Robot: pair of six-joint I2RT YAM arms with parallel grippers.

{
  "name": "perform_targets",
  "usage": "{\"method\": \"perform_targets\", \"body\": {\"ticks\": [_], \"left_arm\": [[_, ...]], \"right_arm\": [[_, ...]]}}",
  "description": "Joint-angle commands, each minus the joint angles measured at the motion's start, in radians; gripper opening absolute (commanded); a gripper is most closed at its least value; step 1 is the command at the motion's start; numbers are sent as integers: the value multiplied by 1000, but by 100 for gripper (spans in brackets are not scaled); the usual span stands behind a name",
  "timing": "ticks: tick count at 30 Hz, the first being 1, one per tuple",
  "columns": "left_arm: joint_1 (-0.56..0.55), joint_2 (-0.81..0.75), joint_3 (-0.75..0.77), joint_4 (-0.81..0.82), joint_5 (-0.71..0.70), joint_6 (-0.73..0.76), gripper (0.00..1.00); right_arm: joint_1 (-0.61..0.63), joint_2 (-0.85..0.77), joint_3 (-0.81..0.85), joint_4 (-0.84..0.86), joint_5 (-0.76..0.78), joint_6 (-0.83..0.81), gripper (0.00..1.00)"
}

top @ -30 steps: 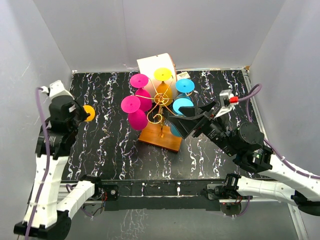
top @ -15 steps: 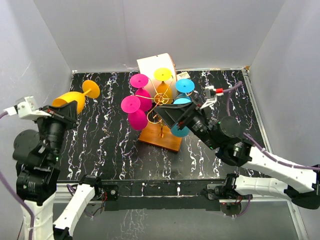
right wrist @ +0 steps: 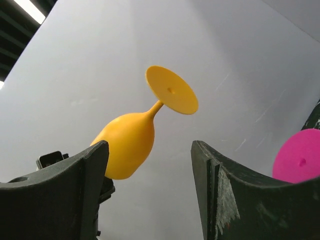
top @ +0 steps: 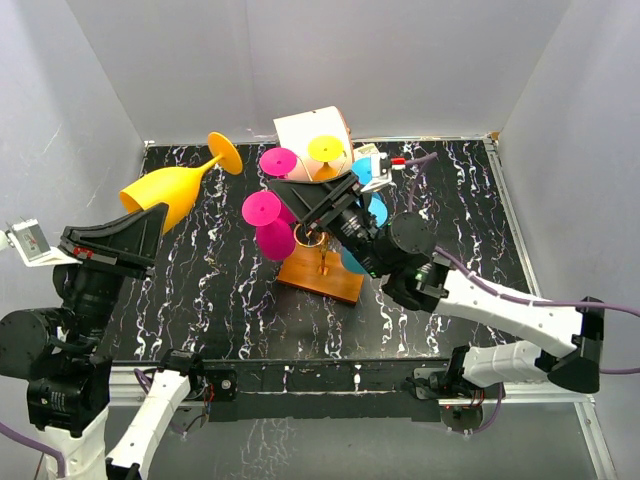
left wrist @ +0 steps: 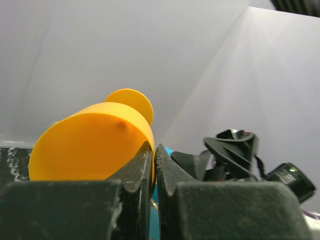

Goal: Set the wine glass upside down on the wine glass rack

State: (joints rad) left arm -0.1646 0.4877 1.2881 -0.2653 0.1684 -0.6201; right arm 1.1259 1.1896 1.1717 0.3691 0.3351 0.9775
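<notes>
The orange wine glass (top: 172,190) is held high above the table's left side, tilted, its foot (top: 224,153) up and to the right. My left gripper (top: 148,218) is shut on the bowl's rim. The left wrist view shows the rim (left wrist: 95,145) pinched between the closed jaws of my left gripper (left wrist: 154,156). My right gripper (top: 292,205) is open and empty, raised over the rack and facing the glass. In the right wrist view the glass (right wrist: 129,145) hangs beyond the open right gripper (right wrist: 150,172). The gold wire rack (top: 322,238) stands on its wooden base (top: 318,273) at the table's middle.
Pink glasses (top: 262,208), a yellow one (top: 327,148) and blue ones (top: 376,210) hang upside down on the rack. A white cylinder-shaped box (top: 300,130) stands behind it. Grey walls close in the left, back and right. A pink foot (right wrist: 300,157) shows in the right wrist view.
My left arm has lifted the orange glass higher and swung it right, foot now pointing up. My right arm has moved left and up over the rack, staying open.
</notes>
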Motion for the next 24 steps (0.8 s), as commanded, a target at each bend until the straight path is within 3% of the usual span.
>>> {"method": "perform_targets", "body": {"ticks": [1,9,17,22,24], "left_arm": [[7,8,-17,129,111,-85,0],[6,-1,-56,187,173,-112,0],[7,0,-76,249,277,-126,0],[7,0,-76,267,327,-122,0],[7,0,-80,278,343,-124,0]], "right_arm": [[18,66,55,186,46,27,63],[56,149,113,235,164,102,57],[61,213,170,223,165,231,53],[71,229,177,233,170,267,38],[75,236,180,238,165,282,36]]}}
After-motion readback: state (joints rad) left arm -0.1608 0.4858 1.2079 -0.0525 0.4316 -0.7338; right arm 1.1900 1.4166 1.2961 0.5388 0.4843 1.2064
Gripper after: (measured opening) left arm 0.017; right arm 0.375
